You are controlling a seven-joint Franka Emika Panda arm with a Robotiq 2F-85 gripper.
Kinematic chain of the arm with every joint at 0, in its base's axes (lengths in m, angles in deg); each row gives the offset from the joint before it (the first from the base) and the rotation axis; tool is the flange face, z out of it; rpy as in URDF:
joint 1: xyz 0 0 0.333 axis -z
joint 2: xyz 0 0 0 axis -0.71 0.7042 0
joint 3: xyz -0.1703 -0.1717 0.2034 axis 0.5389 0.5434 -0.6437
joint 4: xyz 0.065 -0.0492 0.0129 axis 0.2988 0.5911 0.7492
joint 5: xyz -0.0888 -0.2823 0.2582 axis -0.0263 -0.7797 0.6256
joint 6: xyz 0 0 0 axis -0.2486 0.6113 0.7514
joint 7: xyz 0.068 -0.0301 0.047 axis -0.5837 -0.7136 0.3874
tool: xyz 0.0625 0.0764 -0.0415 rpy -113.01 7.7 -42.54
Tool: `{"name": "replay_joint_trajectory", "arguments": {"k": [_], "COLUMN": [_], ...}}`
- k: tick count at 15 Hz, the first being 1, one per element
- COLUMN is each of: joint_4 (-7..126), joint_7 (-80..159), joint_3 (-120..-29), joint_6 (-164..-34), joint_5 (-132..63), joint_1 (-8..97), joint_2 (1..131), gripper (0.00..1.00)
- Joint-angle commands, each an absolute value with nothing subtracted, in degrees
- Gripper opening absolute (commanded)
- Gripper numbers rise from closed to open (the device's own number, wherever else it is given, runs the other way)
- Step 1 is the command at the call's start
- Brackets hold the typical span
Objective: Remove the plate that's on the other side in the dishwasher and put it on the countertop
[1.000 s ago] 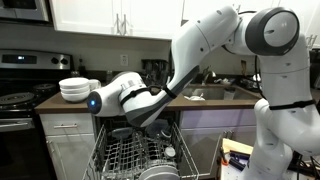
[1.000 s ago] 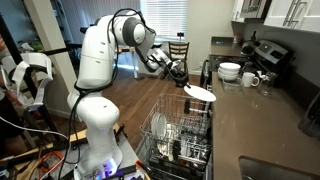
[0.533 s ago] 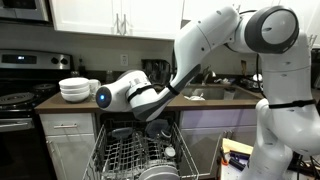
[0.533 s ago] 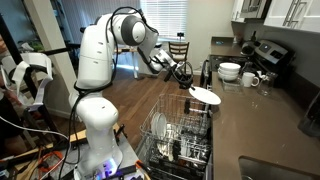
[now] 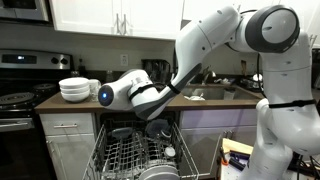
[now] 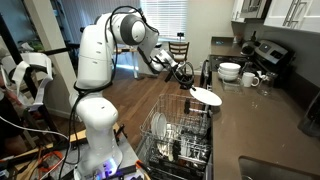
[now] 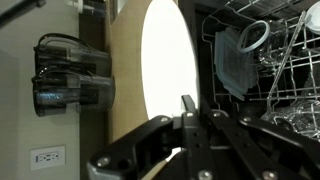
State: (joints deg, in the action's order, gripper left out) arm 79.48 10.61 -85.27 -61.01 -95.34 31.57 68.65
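Note:
My gripper [image 7: 188, 108] is shut on the rim of a white plate [image 7: 165, 60] and holds it on edge in the wrist view. In an exterior view the plate [image 6: 205, 96] hangs above the near edge of the dark brown countertop [image 6: 262, 125], beside the open dishwasher [image 6: 176, 138]. The gripper [image 6: 189, 84] is just behind it. In an exterior view the arm's wrist [image 5: 128, 93] reaches across the dishwasher's wire rack [image 5: 133, 157], and the plate [image 5: 157, 128] is hidden behind the arm.
Stacked white bowls [image 6: 230, 71] and a mug [image 6: 250, 79] stand on the countertop near the black stove [image 6: 270, 55]. The bowls also show in an exterior view [image 5: 75, 90]. A black appliance [image 7: 70, 75] stands against the wall. The rack holds plates and glasses [image 7: 245, 50].
The gripper has carried the plate a little further from the rack towards the countertop. In the last half second it has barely moved.

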Motion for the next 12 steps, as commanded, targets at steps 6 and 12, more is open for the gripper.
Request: {"name": "replay_joint_trajectory", "arguments": {"k": [6, 12], "joint_4": [79.6, 80.24], "joint_7": [10.01, 9.95], "joint_3": [-85.24, -84.01], "joint_6": [-61.11, -62.31], "joint_5": [-96.24, -98.27], "joint_1": [32.29, 32.86], "joint_2": [68.84, 68.45], "gripper": [0.02, 0.02]}}
